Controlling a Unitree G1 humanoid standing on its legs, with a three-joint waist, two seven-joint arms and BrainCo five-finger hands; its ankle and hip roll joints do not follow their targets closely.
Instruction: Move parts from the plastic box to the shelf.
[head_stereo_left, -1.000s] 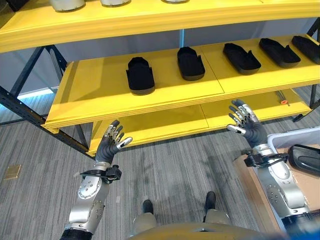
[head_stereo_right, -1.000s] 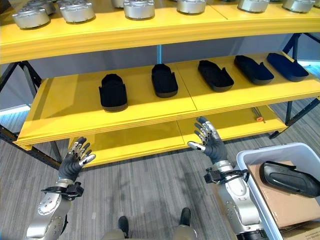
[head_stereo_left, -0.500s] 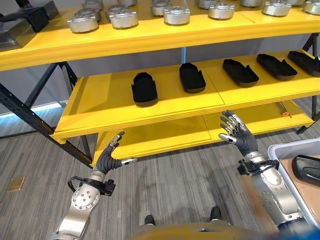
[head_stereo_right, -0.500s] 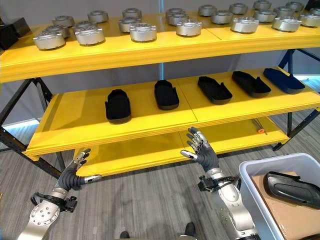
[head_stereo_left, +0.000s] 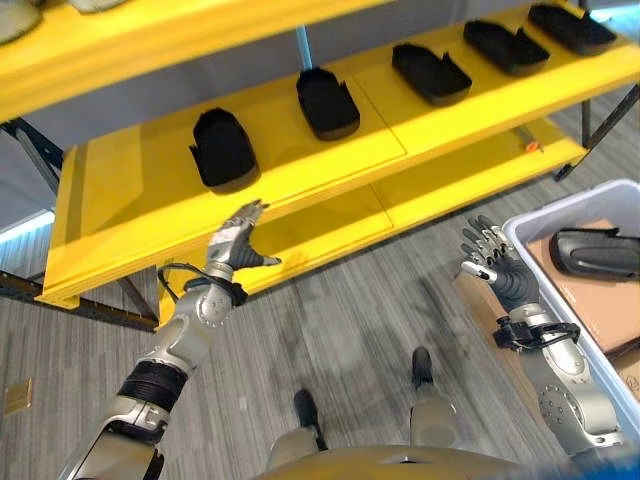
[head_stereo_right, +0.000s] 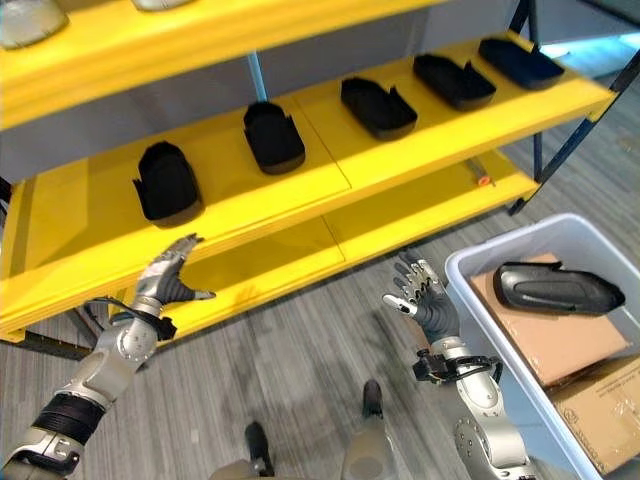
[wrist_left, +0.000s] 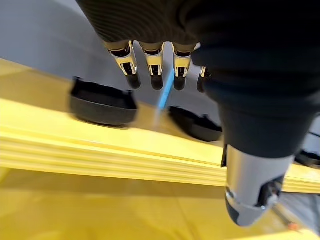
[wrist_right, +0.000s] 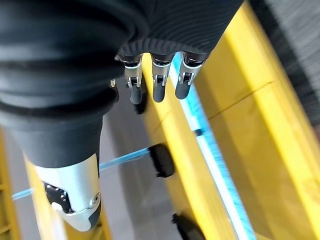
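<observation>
Left hand (head_stereo_left: 234, 246) and right hand (head_stereo_right: 428, 303): fingers spread, empty, before yellow shelf (head_stereo_left: 120, 200); plastic box (head_stereo_right: 470, 268) on cardboard box.

silver-grey arms, dark ribbed wrist covers, silver fingers (wrist_left: 129, 64) with dark tips
</observation>
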